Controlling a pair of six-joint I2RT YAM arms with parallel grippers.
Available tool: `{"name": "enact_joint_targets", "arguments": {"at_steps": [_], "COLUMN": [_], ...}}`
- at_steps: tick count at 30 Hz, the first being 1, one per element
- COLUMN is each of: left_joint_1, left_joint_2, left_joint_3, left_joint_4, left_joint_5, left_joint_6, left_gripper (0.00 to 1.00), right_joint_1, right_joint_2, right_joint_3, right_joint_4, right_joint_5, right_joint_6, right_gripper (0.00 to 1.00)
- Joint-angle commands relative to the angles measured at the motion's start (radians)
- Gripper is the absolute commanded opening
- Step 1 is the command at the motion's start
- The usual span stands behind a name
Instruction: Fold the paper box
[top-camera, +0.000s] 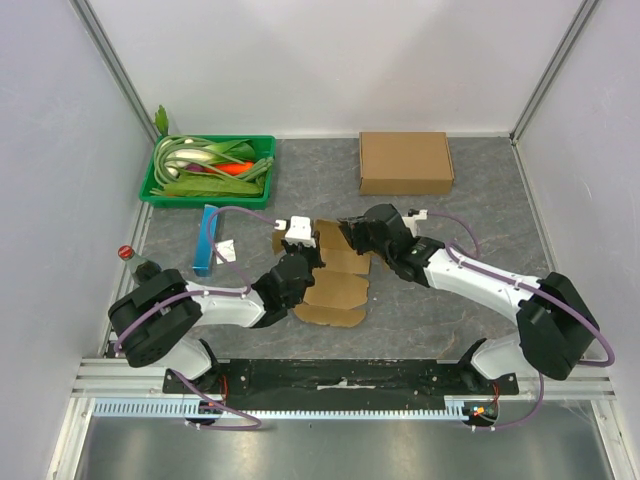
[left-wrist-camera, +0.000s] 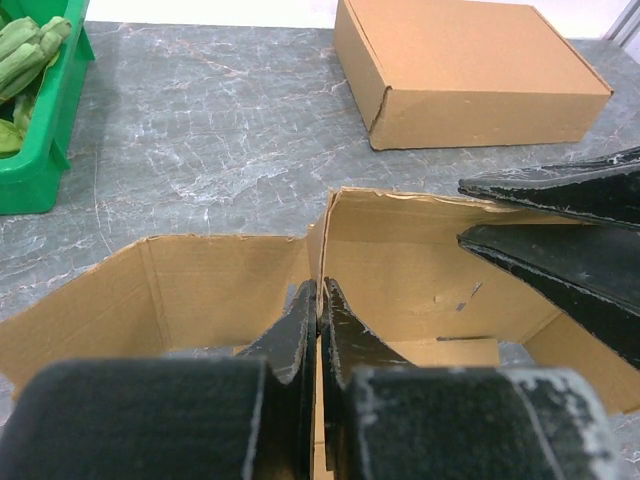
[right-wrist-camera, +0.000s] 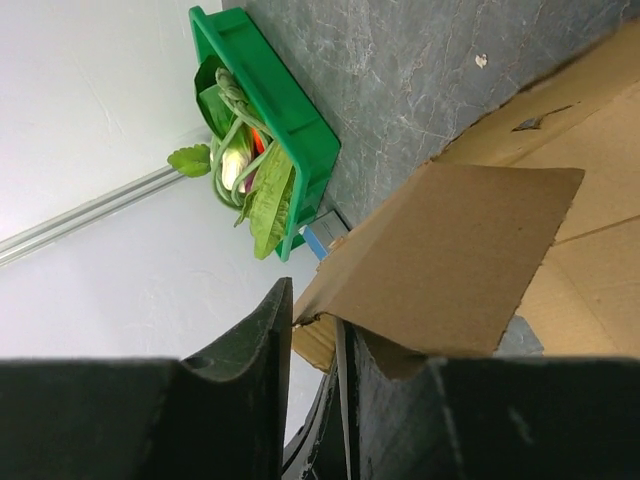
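Paper box (top-camera: 335, 288), brown cardboard only partly raised, sits mid-bench (top-camera: 470, 215) between the two arms, in front of a closed cardboard box (top-camera: 405, 162) and well apart from it. Left pincer (left-wrist-camera: 319, 300) is clamped tight on an upright inner wall where two panels meet, with cardboard showing between its fingers. Right pincer (right-wrist-camera: 315, 305) reaches from the right, jaws narrow but not closed, straddling a raised flap (right-wrist-camera: 450, 255) with a thin gap beside it. Green tray (top-camera: 200, 202) of vegetables is at the far left, and a blue carton (top-camera: 207, 240) lies just in front of it. Both are clear of the paper box.
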Motion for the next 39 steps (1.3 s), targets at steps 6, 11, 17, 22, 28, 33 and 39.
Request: {"name": "enact_joint_targets", "arguments": {"at_steps": [6,11,17,22,28,33,39], "left_joint_1": [-0.011,-0.008,0.018,0.198,0.322,0.321,0.319], "left_joint_2": [-0.005,-0.306,-0.761,-0.759,-0.462,-0.294,-0.178], "left_joint_3": [-0.004,-0.08,-0.139,-0.129,-0.038,-0.001,0.053], "left_joint_4": [0.103,-0.248,-0.766,-0.849,-0.72,-0.596,-0.559], "left_joint_5": [0.079,0.295,0.326,0.412,0.541,0.599,0.657], "left_joint_6": [-0.026,-0.215,-0.377,-0.385,-0.289,-0.255,-0.247], "left_gripper": [0.06,0.71,0.84,0.97,0.96,0.85,0.48], "right_joint_1": [-0.011,-0.02,-0.02,-0.03,-0.039,-0.045,-0.045], "right_joint_2": [0.001,-0.008,-0.025,-0.063,-0.098,-0.114,-0.117], "right_joint_3": [-0.053,-0.115,-0.2,-0.25,-0.269,-0.274,-0.27], "right_joint_4": [0.036,0.085,0.148,0.177,0.177,0.179,0.185], "right_joint_5": [0.036,0.016,-0.004,-0.012,-0.012,-0.007,-0.009], "right_joint_6": [0.204,0.178,0.121,0.087,0.076,0.092,0.098], "right_gripper": [0.2,0.01,0.0,0.0,0.0,0.0,0.0]}}
